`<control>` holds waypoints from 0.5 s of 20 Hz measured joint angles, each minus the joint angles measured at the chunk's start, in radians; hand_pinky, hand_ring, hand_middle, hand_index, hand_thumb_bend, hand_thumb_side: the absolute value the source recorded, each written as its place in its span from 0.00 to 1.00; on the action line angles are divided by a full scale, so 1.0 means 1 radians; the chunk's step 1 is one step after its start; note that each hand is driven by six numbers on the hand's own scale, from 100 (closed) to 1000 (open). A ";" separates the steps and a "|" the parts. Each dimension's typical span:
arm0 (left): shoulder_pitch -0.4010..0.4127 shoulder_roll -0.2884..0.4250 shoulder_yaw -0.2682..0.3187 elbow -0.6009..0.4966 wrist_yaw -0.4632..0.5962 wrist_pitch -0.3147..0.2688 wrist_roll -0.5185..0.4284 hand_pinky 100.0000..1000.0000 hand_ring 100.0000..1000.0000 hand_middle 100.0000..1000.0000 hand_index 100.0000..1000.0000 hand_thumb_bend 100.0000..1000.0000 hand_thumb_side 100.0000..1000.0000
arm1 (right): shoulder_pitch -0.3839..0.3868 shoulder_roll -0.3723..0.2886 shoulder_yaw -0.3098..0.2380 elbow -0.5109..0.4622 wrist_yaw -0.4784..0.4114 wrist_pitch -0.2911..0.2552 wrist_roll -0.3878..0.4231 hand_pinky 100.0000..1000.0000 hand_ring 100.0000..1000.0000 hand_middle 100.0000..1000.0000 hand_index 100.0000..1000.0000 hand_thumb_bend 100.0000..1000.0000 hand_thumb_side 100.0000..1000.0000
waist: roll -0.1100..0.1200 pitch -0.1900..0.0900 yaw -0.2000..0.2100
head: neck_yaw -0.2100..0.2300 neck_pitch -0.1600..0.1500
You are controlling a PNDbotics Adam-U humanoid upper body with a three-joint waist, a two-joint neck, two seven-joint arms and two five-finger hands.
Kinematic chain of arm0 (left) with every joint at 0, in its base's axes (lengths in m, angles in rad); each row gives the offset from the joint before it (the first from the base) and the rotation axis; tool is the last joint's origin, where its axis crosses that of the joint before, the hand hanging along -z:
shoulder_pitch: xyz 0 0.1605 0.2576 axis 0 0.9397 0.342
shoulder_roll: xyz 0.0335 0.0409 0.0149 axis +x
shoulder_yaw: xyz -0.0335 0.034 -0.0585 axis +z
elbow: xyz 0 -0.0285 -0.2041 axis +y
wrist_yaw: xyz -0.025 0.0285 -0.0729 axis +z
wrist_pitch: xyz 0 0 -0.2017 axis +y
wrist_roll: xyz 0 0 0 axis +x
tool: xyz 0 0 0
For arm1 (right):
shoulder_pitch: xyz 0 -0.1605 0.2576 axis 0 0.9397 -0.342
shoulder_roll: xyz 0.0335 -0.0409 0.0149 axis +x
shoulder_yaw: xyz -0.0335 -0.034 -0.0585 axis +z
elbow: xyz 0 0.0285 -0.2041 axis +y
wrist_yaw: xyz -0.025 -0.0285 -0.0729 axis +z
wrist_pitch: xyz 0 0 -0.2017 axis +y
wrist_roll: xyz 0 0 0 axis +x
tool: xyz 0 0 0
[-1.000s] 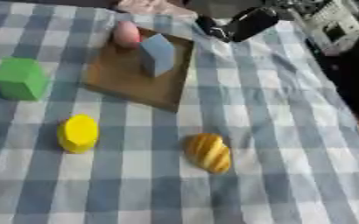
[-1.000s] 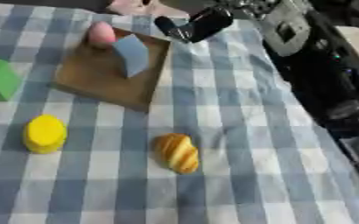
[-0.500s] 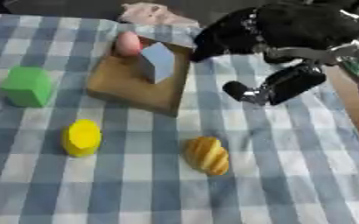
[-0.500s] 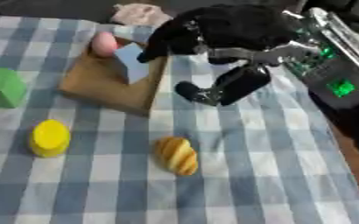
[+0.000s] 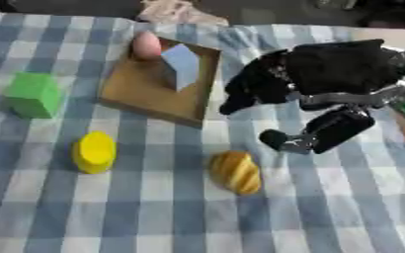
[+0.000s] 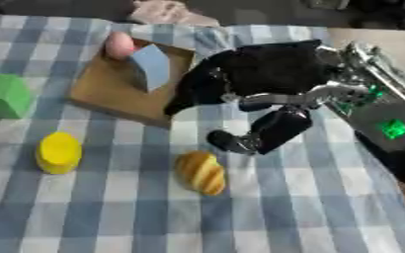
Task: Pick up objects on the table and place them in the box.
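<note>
Above croissant (image 5: 235, 172) | right hand (image 5: 279, 89) released, fingers hanging | green-lit panel (image 6: 393, 129) only in right eye view

The right hand (image 6: 240, 86) is showing as a bulky black shape with a rounded, matte back and dark tapering fingers (image 6: 184, 101). A thick black thumb (image 6: 271, 131) is ending in a rounded tip. Silver metal links are glinting at the wrist (image 6: 348, 74), and a small green light (image 6: 394, 129) is glowing on the dark forearm.
</note>
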 measured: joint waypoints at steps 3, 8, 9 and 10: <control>0.000 0.000 0.000 0.000 0.000 0.002 -0.003 0.73 0.82 0.70 0.83 0.00 0.60 | 0.005 0.014 0.014 0.017 0.004 0.000 0.033 0.86 0.88 0.77 0.96 0.00 0.30 | 0.000 0.001 0.000 | 0.002 0.001; 0.000 -0.001 0.000 0.000 0.000 0.003 -0.004 0.73 0.82 0.69 0.83 0.00 0.60 | 0.008 0.035 0.041 0.080 0.034 0.003 0.059 0.87 0.88 0.78 0.96 0.00 0.40 | 0.004 0.003 0.002 | 0.002 0.001; 0.000 -0.001 0.000 0.000 0.000 0.002 -0.005 0.73 0.82 0.69 0.83 0.00 0.60 | 0.008 0.040 0.044 0.091 0.040 0.002 0.060 0.87 0.88 0.78 0.95 0.00 0.43 | 0.005 0.004 0.002 | 0.002 0.001; 0.000 -0.001 0.000 0.000 0.000 0.002 -0.005 0.73 0.82 0.69 0.83 0.00 0.60 | 0.009 0.042 0.048 0.101 0.046 0.002 0.060 0.87 0.88 0.78 0.95 0.00 0.43 | 0.005 0.005 0.003 | 0.002 0.001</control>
